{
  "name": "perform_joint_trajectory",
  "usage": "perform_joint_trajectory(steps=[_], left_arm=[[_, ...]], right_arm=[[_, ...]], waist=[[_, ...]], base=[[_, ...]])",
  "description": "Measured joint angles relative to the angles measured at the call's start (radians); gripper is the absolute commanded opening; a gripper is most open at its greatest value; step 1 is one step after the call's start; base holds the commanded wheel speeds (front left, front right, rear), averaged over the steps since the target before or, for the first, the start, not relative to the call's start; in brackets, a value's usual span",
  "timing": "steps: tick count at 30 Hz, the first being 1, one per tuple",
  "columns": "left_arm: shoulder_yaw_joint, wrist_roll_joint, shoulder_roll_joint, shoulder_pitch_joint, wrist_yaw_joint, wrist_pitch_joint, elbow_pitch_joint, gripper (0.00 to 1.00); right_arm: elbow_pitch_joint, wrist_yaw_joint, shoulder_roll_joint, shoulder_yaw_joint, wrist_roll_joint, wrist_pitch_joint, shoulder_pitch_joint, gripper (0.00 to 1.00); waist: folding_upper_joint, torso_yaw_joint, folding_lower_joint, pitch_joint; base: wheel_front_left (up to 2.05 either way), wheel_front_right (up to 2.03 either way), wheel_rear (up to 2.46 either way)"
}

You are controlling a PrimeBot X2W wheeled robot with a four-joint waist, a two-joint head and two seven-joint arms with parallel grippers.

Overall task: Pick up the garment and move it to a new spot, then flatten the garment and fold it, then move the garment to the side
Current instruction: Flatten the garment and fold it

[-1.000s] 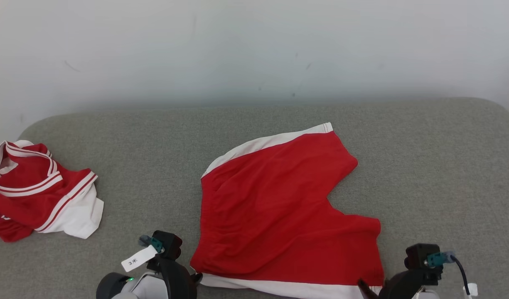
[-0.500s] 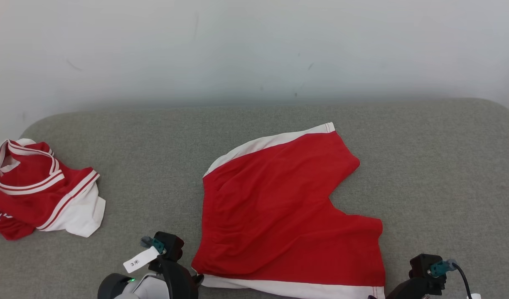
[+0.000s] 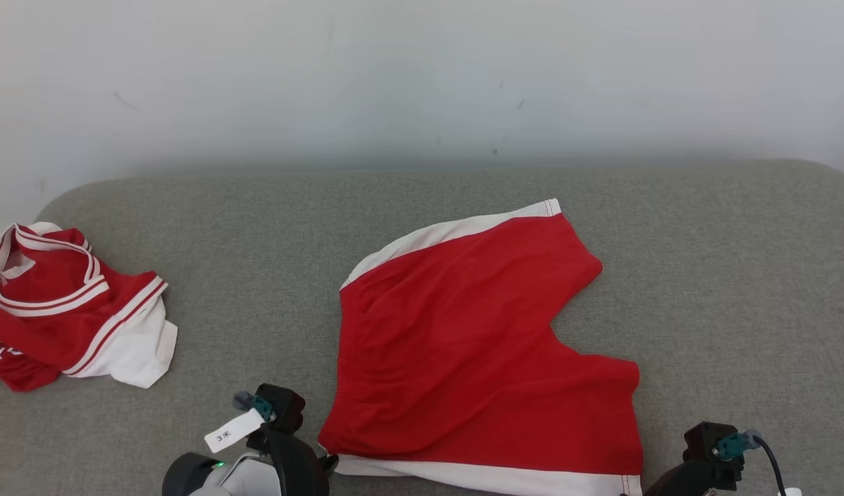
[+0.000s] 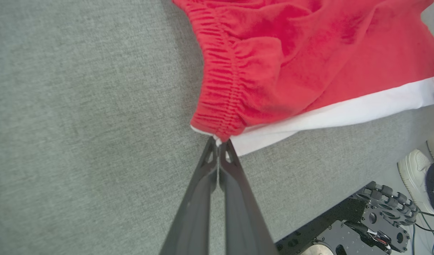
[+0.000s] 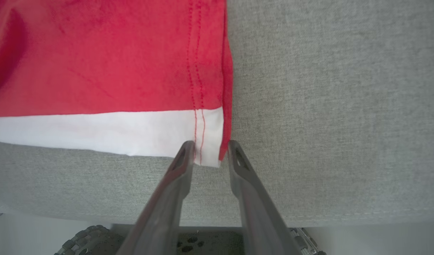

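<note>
The garment (image 3: 477,344) is a pair of red shorts with white side stripes, lying spread on the grey padded surface (image 3: 725,275). My left gripper (image 4: 218,141) is shut on the near corner of the gathered waistband (image 4: 224,92), where red meets the white stripe. In the head view the left gripper (image 3: 325,460) sits at the shorts' lower-left corner. My right gripper (image 5: 210,147) is partly open, one finger on each side of the white-and-red hem corner (image 5: 209,134) at the leg's near right end; a gap remains on both sides of the cloth.
A crumpled red-and-white jersey (image 3: 63,317) lies at the far left of the surface. The near edge of the padding (image 5: 309,216) runs just behind my right fingers. A person's white shoe (image 4: 413,166) and my wheeled base (image 4: 362,219) are on the floor below.
My right gripper's fingers have narrowed around the hem corner, and that arm has sunk lower in the head view. The left gripper stays shut on the waistband. The camera has shifted slightly.
</note>
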Motion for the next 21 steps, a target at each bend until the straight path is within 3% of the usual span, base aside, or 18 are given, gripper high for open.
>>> perform_joint_trajectory(steps=[6, 7, 8, 10, 16, 21], left_arm=[[0.001, 0.000, 0.000, -0.001, 0.000, 0.000, -0.003, 0.00], [0.001, 0.000, 0.000, -0.001, 0.000, 0.000, -0.002, 0.00], [0.001, 0.000, 0.000, -0.001, 0.000, 0.000, -0.002, 0.00], [0.001, 0.000, 0.000, -0.001, 0.000, 0.000, -0.002, 0.00], [0.006, -0.002, 0.000, -0.002, 0.000, -0.007, -0.001, 0.00], [0.023, -0.011, -0.001, -0.002, 0.000, -0.032, -0.010, 0.00]], right_arm=[[0.013, 0.000, 0.003, -0.002, 0.000, 0.006, -0.010, 0.45], [0.015, 0.000, 0.004, -0.001, 0.000, 0.006, -0.012, 0.40], [0.015, 0.000, 0.005, 0.000, 0.000, 0.006, -0.014, 0.27], [0.015, 0.000, 0.005, 0.000, 0.000, 0.006, -0.020, 0.19], [0.014, 0.000, 0.006, -0.001, 0.000, 0.004, -0.028, 0.16], [-0.001, 0.000, 0.006, 0.003, 0.000, 0.004, -0.023, 0.06]], waist=[[0.0000, 0.002, 0.0000, 0.014], [0.0000, 0.002, 0.0001, 0.015], [0.0000, 0.003, 0.0001, 0.016], [0.0000, 0.003, 0.0001, 0.017], [0.0000, 0.007, 0.0000, 0.017], [0.0000, 0.007, 0.0001, 0.006]], base=[[0.00, 0.00, 0.00], [0.00, 0.00, 0.00], [0.00, 0.00, 0.00], [0.00, 0.00, 0.00], [0.00, 0.00, 0.00], [0.00, 0.00, 0.00]])
